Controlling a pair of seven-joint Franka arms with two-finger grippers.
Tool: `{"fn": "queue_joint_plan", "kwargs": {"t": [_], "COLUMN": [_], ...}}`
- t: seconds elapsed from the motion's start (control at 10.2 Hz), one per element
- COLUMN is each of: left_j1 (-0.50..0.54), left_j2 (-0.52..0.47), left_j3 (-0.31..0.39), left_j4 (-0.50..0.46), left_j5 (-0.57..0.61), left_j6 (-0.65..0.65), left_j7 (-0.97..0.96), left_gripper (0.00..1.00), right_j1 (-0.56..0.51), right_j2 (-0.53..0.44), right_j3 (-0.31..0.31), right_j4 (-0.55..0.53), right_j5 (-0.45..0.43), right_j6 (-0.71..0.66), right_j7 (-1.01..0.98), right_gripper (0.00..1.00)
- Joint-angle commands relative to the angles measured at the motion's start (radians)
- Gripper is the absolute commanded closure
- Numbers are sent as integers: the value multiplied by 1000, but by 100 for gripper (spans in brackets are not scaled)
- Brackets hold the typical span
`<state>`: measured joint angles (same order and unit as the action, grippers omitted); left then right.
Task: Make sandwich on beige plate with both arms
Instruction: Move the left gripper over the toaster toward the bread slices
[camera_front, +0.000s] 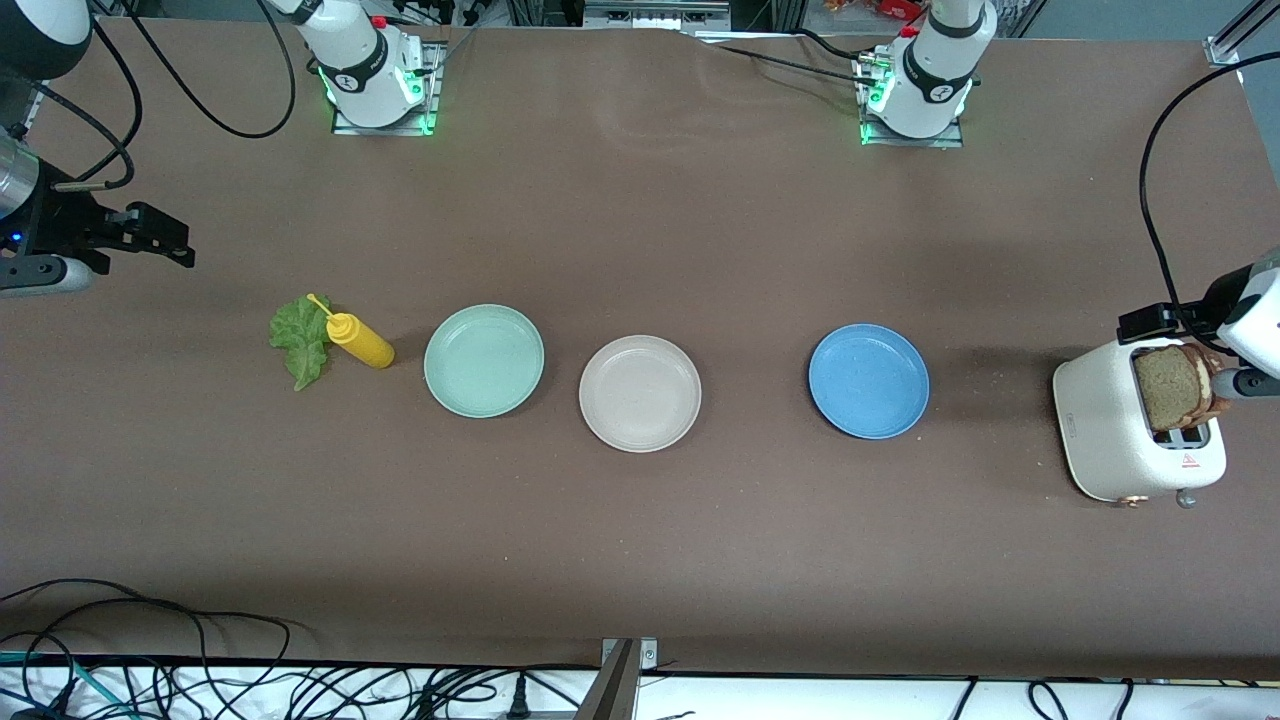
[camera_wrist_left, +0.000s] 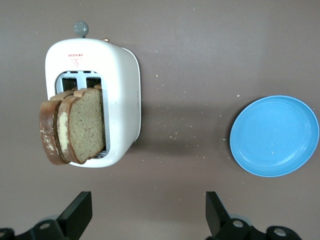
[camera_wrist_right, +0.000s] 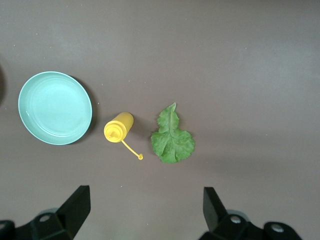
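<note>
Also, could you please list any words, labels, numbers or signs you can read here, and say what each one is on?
Red warning triangle with red print on the toaster, on top by its slots: too small to read.
Small dark mark on the toaster's side wall: too small to read.
Round marks on the arm bases: unreadable.
No other text visible.

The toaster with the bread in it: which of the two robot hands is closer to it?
The left. The left gripper hangs open by the toaster at its end of the table. The right gripper, open too, is up over the lettuce leaf at the right arm's end.
</note>
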<state>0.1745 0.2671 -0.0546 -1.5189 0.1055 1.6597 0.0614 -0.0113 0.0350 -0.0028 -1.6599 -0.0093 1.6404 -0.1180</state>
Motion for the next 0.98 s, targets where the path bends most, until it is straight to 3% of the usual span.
{"fn": "queue_joint_plan", "kwargs": {"t": [0.0, 0.88], "left_j1": [31, 129], "left_j2": [32, 135], "left_j3": [-8, -10], "left_j4": [11, 9], "left_j5": [22, 16], "left_j6": [38, 163], "left_j7": [54, 218], "left_gripper": [0, 0], "right_j1": [2, 1], "right_j2": [6, 6], "right_j3": [0, 0], "right_j4": [20, 22], "right_j5": [-4, -3], "right_j6": [-19, -19], "right_j7": [1, -3], "right_gripper": [0, 0]}}
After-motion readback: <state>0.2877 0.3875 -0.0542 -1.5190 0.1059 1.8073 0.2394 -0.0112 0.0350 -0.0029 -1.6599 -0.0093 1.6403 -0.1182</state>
